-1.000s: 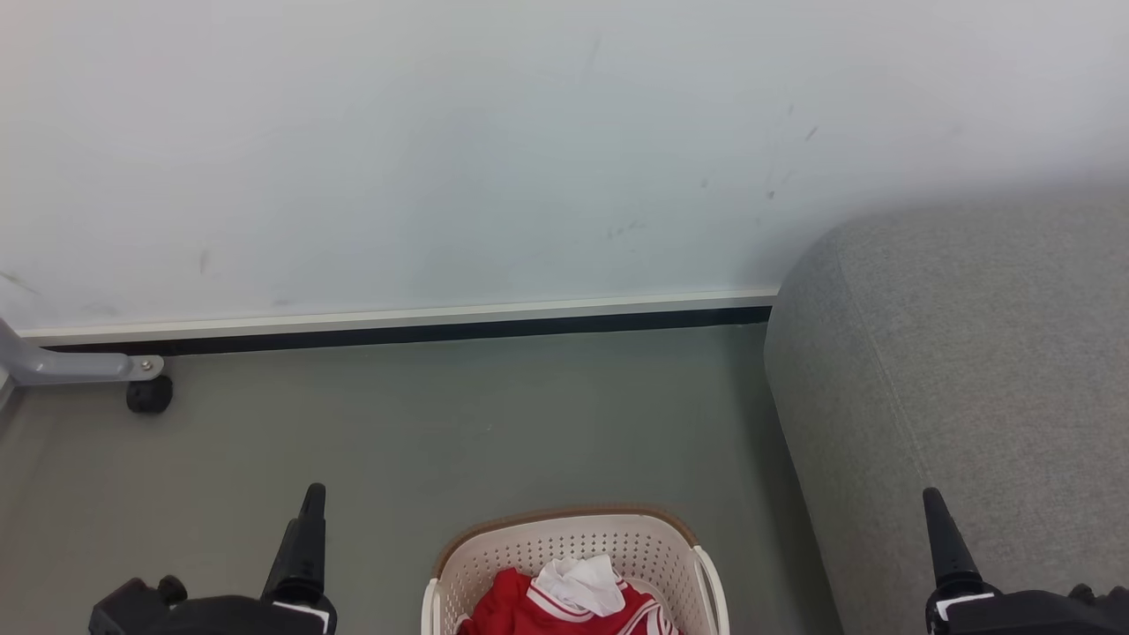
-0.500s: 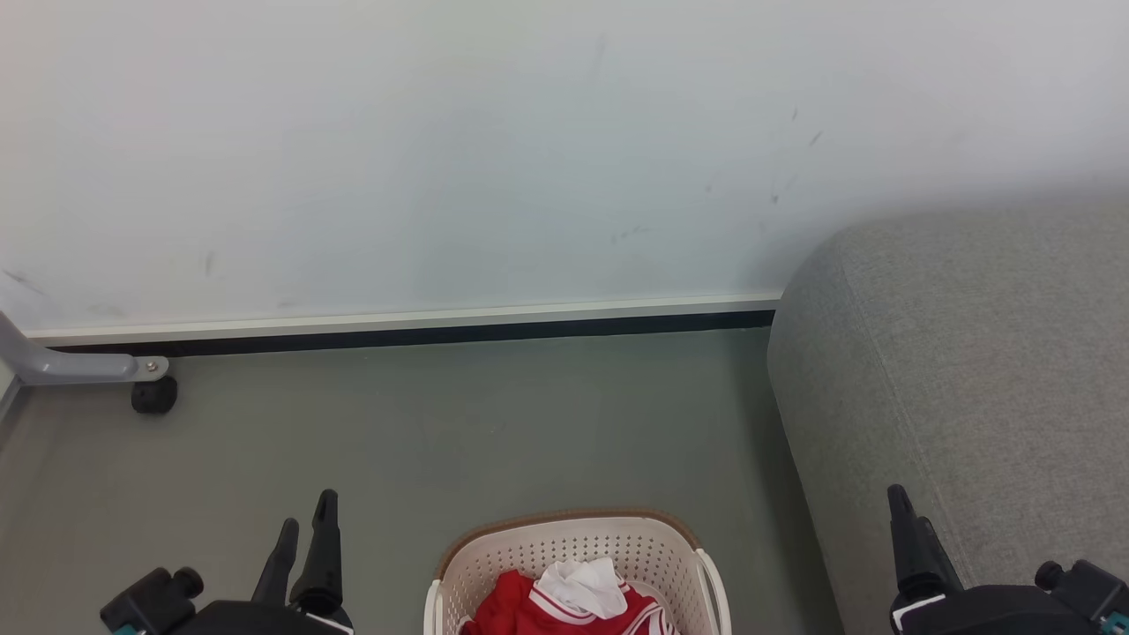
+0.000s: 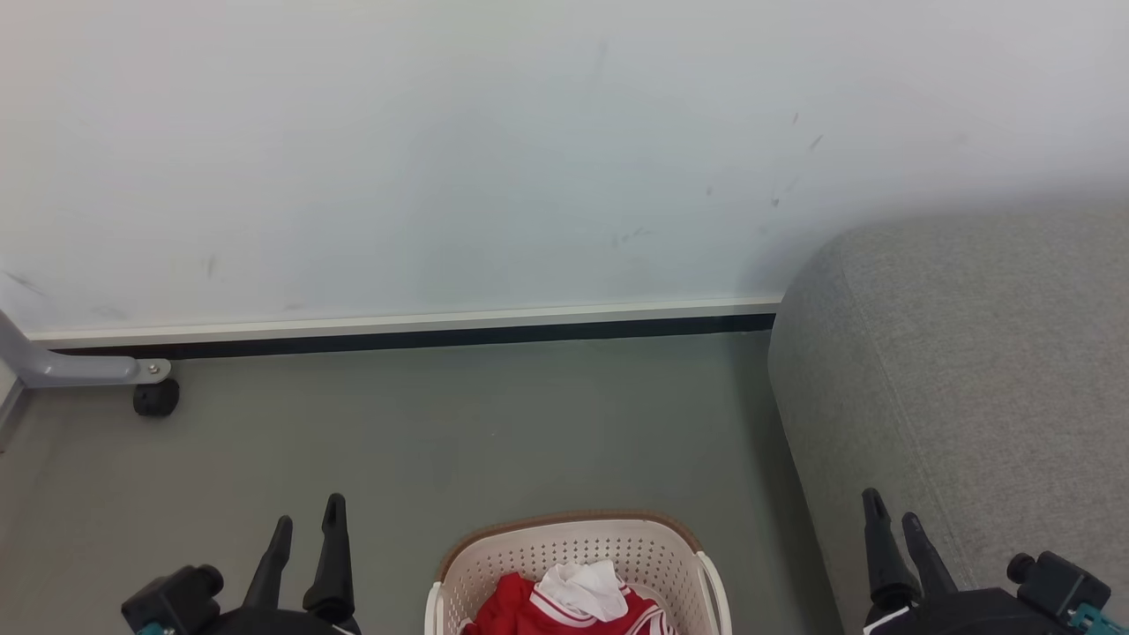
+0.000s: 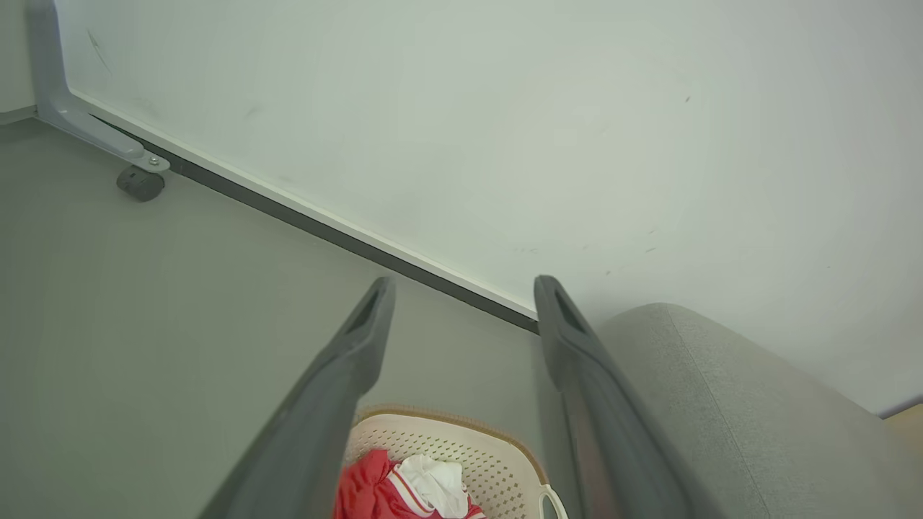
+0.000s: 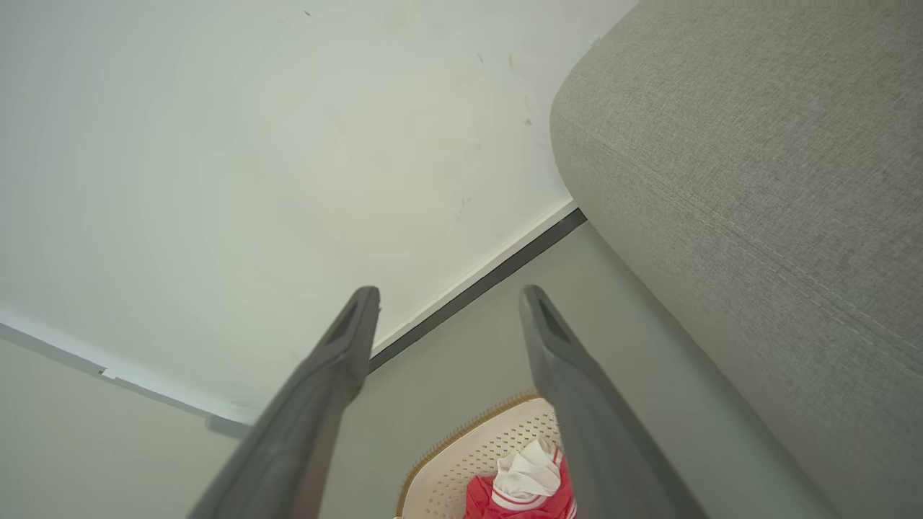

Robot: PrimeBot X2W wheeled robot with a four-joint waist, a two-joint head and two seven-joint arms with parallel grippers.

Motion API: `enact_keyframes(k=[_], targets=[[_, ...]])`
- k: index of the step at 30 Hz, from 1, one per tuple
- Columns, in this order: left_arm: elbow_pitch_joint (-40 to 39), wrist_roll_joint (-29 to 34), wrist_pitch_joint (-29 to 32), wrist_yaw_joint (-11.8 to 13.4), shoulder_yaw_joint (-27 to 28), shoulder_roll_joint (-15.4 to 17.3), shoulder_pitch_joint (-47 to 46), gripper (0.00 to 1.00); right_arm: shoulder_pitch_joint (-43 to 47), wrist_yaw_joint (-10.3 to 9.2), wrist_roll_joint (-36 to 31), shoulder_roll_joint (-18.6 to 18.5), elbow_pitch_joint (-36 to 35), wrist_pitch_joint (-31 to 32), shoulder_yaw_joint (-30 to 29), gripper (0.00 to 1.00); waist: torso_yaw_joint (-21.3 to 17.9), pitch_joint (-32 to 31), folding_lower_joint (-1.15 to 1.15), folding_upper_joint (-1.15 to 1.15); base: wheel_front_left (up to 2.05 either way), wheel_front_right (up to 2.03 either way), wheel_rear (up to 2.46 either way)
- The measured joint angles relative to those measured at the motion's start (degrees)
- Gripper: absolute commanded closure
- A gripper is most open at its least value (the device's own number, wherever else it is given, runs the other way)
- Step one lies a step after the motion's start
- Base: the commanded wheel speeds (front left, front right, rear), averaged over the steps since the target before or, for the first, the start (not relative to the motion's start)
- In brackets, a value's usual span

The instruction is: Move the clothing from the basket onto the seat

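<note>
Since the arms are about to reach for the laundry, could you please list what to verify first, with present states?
1. Left gripper open, holding nothing: ok.
2. Right gripper open, holding nothing: ok.
3. Red clothing lies uncovered in the laundry basket: ok.
4. A gripper above the basket: not ok, both flank it.
5. Grey sofa cushion right of the basket: ok.
6. Garment count: cannot tell, basket cut off.

Bright, even light without glare; a faint shadow greys the wall [image 3: 529,159] beyond the right jaws; wrist-view fingers [image 4: 324,411] look soft.
</note>
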Motion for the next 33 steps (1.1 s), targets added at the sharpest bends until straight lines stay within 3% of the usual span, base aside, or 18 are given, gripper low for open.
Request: enact_keyframes(k=[33], targets=[[1.5,25.5,-6.3,4.0,-0.4,-0.1,3.3,0.00,2.2,-2.13,-21.4,-2.3,-1.0,-6.0,7.0,0.00,0.3,-0.8,-0.01,0.00,0.00,0.00,0.00]])
